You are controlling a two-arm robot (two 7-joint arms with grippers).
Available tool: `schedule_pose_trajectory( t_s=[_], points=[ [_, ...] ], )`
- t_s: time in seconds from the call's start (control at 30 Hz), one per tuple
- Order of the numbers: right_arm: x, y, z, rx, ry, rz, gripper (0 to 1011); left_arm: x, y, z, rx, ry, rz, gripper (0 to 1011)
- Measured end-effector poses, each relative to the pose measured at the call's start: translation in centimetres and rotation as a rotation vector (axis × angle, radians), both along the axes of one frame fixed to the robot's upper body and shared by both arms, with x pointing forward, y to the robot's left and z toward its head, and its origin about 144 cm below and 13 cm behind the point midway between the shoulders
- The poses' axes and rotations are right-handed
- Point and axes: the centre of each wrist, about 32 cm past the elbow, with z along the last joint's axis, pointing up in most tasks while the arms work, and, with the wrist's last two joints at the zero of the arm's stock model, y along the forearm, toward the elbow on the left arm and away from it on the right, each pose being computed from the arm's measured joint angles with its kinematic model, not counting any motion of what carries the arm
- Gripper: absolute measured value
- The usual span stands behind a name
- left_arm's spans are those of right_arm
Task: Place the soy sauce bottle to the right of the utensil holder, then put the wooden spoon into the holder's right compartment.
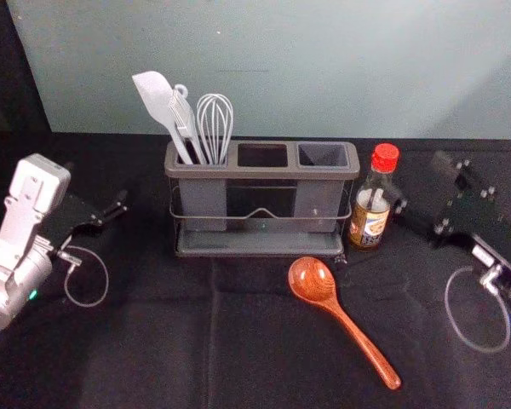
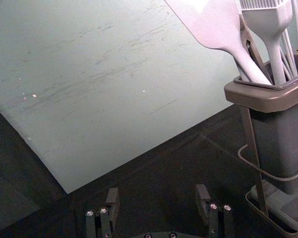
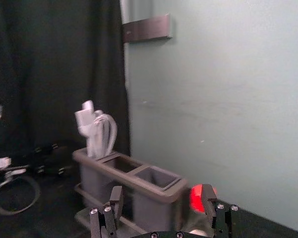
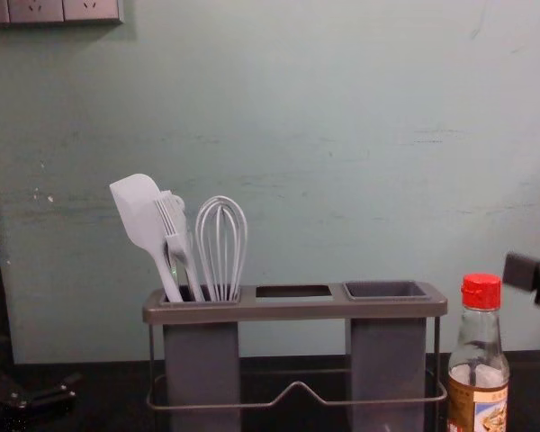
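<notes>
The soy sauce bottle [image 1: 370,209], red-capped, stands upright close beside the right end of the grey utensil holder [image 1: 264,172]. Just right of the bottle is my right gripper [image 1: 420,181], its fingers apart. In the right wrist view, one finger of the right gripper [image 3: 163,198] partly overlaps the red cap [image 3: 195,198]. The wooden spoon [image 1: 312,279] lies in front of the holder, handle pointing toward the front right. The holder's right compartment [image 4: 387,290] is empty. My left gripper [image 1: 98,189] stays idle left of the holder; the left gripper [image 2: 156,198] is open with nothing between its fingers.
A white spatula [image 1: 156,98], a brush [image 1: 184,118] and a whisk [image 1: 215,123] stand in the holder's left compartment. Behind the black-covered table [image 1: 170,341] rises a pale wall [image 4: 297,108]. Cable loops hang from both arms.
</notes>
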Motion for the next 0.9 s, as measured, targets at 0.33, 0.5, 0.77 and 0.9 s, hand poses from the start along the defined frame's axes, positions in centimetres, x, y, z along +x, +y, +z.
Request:
schedule_pose_trajectory(
  t_s=[0.33, 0.5, 0.77, 0.9],
  points=[
    [-1.4, 2.1, -1.1, -0.094, 0.103, 0.079, 1004, 0.0, 0.0, 0.0, 0.0, 0.0, 0.0, 1005],
    [-1.2, 3.3, -1.8, -0.147, 0.188, 0.09, 1004, 0.0, 0.0, 0.0, 0.0, 0.0, 0.0, 1005],
    [-0.9, 4.4, -2.7, -0.209, 0.261, 0.093, 1004, 0.0, 0.0, 0.0, 0.0, 0.0, 0.0, 1005],
    [-0.8, 4.5, -3.1, -0.206, 0.259, 0.09, 1004, 0.0, 0.0, 0.0, 0.0, 0.0, 0.0, 1005]
  ],
)
